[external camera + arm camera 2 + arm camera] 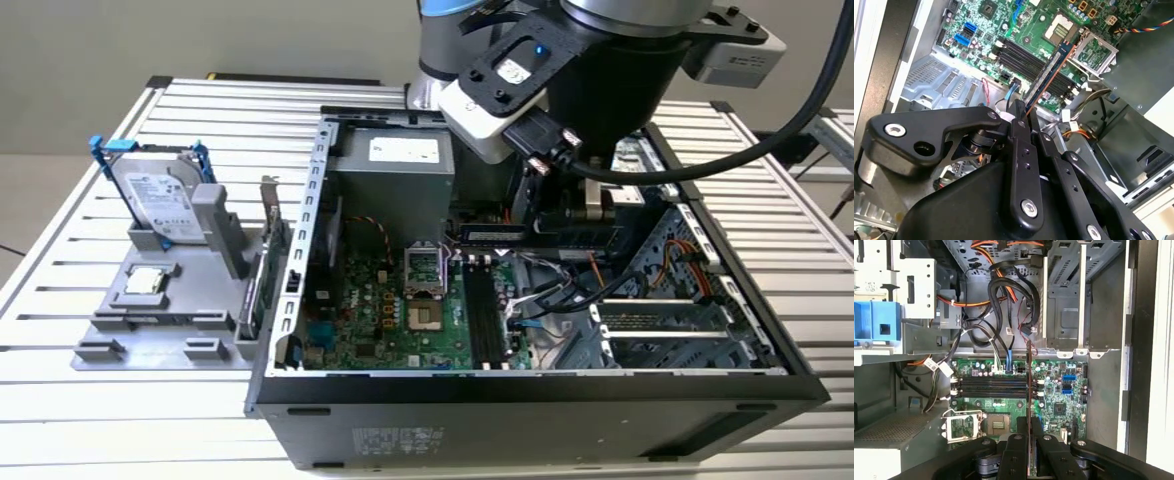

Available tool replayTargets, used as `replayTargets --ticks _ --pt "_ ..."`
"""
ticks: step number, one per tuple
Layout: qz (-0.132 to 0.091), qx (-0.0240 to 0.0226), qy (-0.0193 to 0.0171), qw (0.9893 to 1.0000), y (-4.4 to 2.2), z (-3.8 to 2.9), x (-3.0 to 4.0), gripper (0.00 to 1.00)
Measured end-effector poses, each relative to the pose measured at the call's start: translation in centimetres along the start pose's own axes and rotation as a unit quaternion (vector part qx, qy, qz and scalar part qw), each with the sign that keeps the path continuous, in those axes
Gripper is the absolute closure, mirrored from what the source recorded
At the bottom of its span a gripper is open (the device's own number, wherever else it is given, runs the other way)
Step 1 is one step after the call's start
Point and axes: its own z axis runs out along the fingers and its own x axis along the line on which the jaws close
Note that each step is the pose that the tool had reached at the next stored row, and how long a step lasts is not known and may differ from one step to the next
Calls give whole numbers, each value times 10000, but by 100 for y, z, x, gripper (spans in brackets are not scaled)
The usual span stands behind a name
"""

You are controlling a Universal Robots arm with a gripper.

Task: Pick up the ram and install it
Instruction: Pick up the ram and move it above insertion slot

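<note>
My gripper (583,212) hangs inside the open computer case (534,385), shut on the ram (1050,72). The ram is a dark blue stick with an orange edge, pinched near its middle between the black fingers (1019,125). One end reaches out over the green motherboard (387,320). In the first wrist view the ram (1028,375) shows edge-on as a thin line rising from the gripper (1029,432), across one end of the black memory slots (989,385). In the exterior view the ram (514,236) lies crosswise above the slots (483,320), not touching them.
Black and orange cables (1004,300) hang near the slots. The open processor socket (423,290) and the power supply (400,165) sit beside them. On the exterior view's left, a grey stand (147,320) holds a hard drive (160,200) and a square chip (144,283); an expansion card (267,265) stands upright.
</note>
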Motion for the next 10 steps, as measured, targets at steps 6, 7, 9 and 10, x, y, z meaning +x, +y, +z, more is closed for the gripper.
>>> replayTargets --ticks 6,7,9,10 --pt "1 0 0 10000 0 0 0 100" --pt "1 0 0 10000 0 0 0 100" --pt "2 0 0 10000 0 0 0 100" --pt "2 0 0 10000 0 0 0 100"
